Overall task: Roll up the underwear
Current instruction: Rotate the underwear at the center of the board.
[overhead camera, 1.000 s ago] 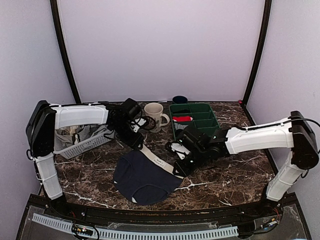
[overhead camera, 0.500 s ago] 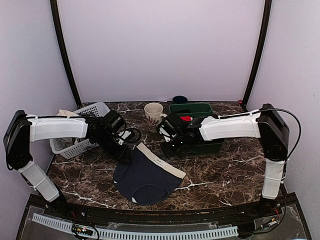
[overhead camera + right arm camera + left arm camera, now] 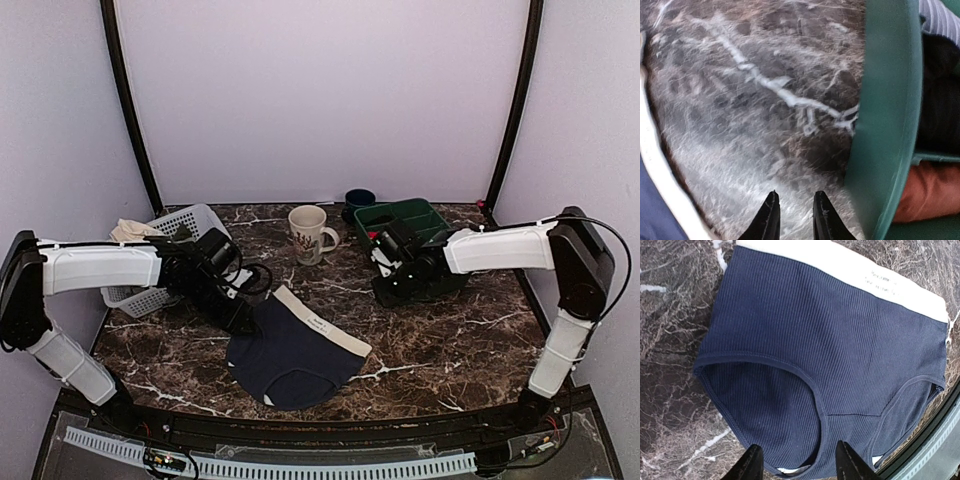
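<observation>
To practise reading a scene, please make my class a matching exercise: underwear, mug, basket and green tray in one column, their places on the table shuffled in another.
Column one:
1 underwear
2 mug
3 basket
4 green tray

Column two:
A far centre, upright
B left side
C near centre, spread flat
D right side

Pairs: 1-C, 2-A, 3-B, 4-D

The bench [image 3: 450, 350] is viewed whole from high above its near edge; the underwear [image 3: 830, 355] is shot close from above by the left wrist cam, its edge caught lower-left by the right one.
</observation>
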Motion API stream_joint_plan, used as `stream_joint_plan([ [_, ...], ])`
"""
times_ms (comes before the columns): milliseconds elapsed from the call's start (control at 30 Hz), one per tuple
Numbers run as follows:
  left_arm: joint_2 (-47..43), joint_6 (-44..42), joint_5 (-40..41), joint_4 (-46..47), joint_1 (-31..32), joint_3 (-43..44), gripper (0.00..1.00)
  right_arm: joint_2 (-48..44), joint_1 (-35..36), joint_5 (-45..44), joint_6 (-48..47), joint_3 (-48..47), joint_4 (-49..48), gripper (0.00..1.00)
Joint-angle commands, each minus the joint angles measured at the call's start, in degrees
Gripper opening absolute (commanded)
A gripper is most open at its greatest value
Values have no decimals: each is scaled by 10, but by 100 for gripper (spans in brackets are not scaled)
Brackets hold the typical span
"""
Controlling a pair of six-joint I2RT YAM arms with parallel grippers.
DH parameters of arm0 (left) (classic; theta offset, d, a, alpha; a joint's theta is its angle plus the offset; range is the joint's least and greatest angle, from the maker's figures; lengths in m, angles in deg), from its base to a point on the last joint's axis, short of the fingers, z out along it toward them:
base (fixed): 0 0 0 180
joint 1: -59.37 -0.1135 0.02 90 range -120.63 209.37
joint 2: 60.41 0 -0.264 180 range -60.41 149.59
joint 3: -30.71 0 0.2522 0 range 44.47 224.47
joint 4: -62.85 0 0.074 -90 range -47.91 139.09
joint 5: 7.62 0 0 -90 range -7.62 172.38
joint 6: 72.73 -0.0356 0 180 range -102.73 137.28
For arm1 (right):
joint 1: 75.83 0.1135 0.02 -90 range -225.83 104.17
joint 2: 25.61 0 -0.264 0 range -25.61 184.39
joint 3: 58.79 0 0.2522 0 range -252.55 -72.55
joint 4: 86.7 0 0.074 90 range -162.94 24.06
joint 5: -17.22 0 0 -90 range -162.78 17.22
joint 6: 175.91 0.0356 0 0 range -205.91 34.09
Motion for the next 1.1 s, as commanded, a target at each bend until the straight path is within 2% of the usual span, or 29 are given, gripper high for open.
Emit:
stream_joint_plan([
  [0,-6,10,-9,5,10,-18,51,-44,23,107,-38,28,-52,24],
  [100,-1,19,-9,9,14,-23,50,-40,46,174,-53,24,-73,24],
  [300,3,35,-32,34,39,-48,43,16,89,251,-61,2,-93,22],
  [600,-4,56,-31,32,81,-60,37,73,111,270,-61,-6,-91,17],
  [867,34,86,-22,66,93,-85,32,15,112,279,-40,137,-108,16],
  [1067,120,48,7,58,93,-17,29,-38,129,305,-4,208,-122,13],
])
